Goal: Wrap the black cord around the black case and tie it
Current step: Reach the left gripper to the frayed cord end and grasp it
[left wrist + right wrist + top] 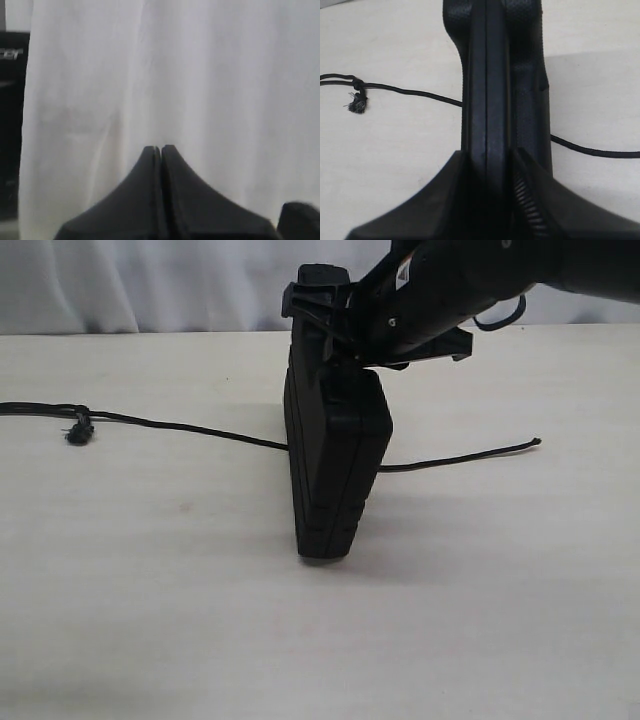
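Pale tabletop (150, 620) lay open around the black case (335, 470), which stood on its narrow edge and hid where the black cord (200, 428) passed it. The cord's left end ran off-frame beyond its frayed knot (79, 432). My right gripper (487, 165) clamped the case's top edge, and my left gripper (161, 150) was pressed together, holding nothing, facing a white curtain (200, 75).

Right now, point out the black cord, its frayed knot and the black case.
black cord (200, 431), exterior view, stretch left of the case.
frayed knot (78, 433), exterior view, its tufted end.
black case (335, 475), exterior view, narrow edge facing the camera.
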{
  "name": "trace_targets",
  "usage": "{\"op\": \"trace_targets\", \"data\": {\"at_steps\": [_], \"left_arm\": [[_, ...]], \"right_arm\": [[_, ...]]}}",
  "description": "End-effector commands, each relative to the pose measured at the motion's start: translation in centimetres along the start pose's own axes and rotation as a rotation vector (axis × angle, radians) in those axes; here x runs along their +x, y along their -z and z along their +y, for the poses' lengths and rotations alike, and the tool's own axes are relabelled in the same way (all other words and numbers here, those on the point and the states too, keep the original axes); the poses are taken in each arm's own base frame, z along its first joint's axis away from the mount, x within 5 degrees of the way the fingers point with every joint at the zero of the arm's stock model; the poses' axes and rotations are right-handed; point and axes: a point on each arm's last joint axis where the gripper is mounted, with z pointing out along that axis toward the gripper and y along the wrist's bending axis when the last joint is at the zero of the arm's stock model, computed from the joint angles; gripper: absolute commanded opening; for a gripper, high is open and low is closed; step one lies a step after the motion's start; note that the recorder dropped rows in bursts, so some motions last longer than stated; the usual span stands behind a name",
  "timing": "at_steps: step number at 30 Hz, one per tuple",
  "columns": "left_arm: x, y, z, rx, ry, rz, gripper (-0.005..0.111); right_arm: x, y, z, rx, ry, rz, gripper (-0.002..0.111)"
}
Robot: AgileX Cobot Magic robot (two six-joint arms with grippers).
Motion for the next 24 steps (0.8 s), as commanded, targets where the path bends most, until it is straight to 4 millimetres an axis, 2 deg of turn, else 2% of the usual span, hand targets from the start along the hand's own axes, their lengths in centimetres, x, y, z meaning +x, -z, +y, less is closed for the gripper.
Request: {"op": "trace_targets", "data": {"at_steps": [1,3,6,8,9,11,13,15,19,22,24], "left_arm": [[4.1,-7.7,1.8,-0.137,-0.158,0.437,0.000],[6.5,-10.8,2.8,-0.199,-0.238,0.657,0.000],[9.9,-15.0,4.1,-0.277,-0.269,0.955,0.000],[12.6,-17.5,4.0,-0.211,-0.275,1.134,0.000],[14.8,-19.0,3.8,-0.145,-0.277,1.240,0.000],[17.4,-21.2,3.3,-0.003,-0.301,1.334,0.000],[19.4,-23.3,3.2,0.109,-0.367,1.327,0.000],[21.8,-24.8,3.4,0.146,-0.422,1.288,0.000],[25.6,-26.4,4.2,0.171,-0.568,1.210,0.000],[27.1,-26.9,4.4,0.177,-0.586,1.182,0.008],[26.9,-27.4,4.4,0.167,-0.580,1.154,0.015]], "right_arm": [[-0.3,0.1,0.4,-0.032,0.001,-0.037,0.004],[-0.3,0.1,0.4,-0.032,0.003,-0.040,0.004],[-0.4,0.1,0.4,-0.033,0.008,-0.046,0.004],[-0.4,0.1,0.4,-0.036,0.011,-0.050,0.004],[-0.5,0.1,0.4,-0.038,0.021,-0.054,0.004],[-0.5,0.1,0.5,-0.043,0.025,-0.062,0.004],[-0.5,0.1,0.5,-0.044,0.032,-0.064,0.004],[-0.5,0.1,0.4,-0.040,0.048,-0.057,0.004],[-0.4,0.1,0.4,-0.035,0.050,-0.049,0.004],[-0.4,0.1,0.4,-0.039,0.044,-0.043,0.004],[-0.3,0.1,0.4,-0.033,0.048,-0.034,0.004]]}}
